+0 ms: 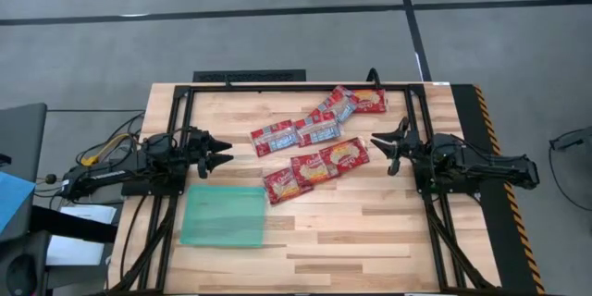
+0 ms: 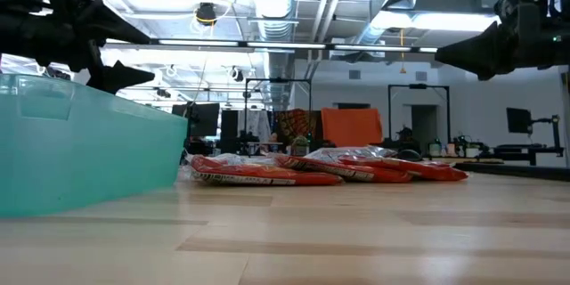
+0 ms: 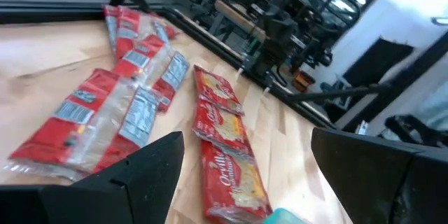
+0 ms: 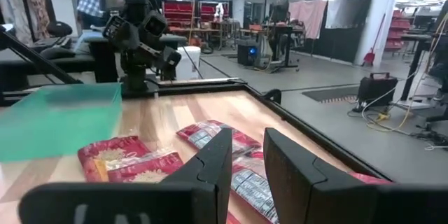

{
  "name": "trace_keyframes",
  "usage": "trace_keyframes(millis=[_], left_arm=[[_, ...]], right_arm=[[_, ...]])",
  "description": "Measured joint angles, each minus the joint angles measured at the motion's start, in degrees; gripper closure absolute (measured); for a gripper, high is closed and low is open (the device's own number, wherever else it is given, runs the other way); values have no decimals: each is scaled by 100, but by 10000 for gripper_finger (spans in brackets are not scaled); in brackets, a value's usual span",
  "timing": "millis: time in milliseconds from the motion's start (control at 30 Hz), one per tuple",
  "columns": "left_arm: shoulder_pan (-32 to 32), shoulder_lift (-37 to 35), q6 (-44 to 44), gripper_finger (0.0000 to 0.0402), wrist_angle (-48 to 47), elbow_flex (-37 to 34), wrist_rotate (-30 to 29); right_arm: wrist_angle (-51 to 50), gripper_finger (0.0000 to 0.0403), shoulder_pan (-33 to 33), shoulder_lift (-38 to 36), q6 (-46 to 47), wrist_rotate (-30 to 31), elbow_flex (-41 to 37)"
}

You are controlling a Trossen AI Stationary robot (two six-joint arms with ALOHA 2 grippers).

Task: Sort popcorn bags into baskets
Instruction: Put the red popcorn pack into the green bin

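Several red popcorn bags (image 1: pixel 314 143) lie flat in a loose cluster on the far middle of the wooden table, some overlapping; they also show in the low view (image 2: pixel 321 169). The teal tray (image 1: pixel 222 215) rests flat on the table's near left part, with nothing in it. My left gripper (image 1: pixel 222 154) hovers open just left of the cluster, beyond the tray's far edge, and the bags (image 3: pixel 140 105) lie ahead of its fingers. My right gripper (image 1: pixel 381 151) hovers open at the cluster's right end, just beside the bags (image 4: pixel 210 147). Neither touches anything.
A black metal frame (image 1: pixel 305 86) runs around the work area along the far edge and both sides. Bare wood (image 1: pixel 370 240) stretches right of the tray toward the near edge. Cables (image 1: pixel 102 153) lie off the table's left side.
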Motion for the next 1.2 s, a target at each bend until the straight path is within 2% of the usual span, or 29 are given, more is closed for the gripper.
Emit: trace_keyframes(millis=[133,233,467,600,800,1033,1200], left_arm=[[1,1,-29,97,19,0,-531],[0,2,-187,97,94,0,-1004],[2,2,-843,97,211,-1,-1950],[2,0,-890,97,251,0,-2556],[2,2,-1099,97,319,0,-2820],[2,0,-1856,97,459,-2,-2904],[4,39,-2271,97,894,123,-2361]], right_arm=[[57,294,0,2,268,1,-5],[177,294,0,2,809,29,-7],[526,294,0,0,3276,32,-7],[536,294,0,1,4259,28,-7],[630,294,0,2,4558,21,-7],[743,294,0,0,4483,130,-7],[726,294,0,1,4465,575,-7]])
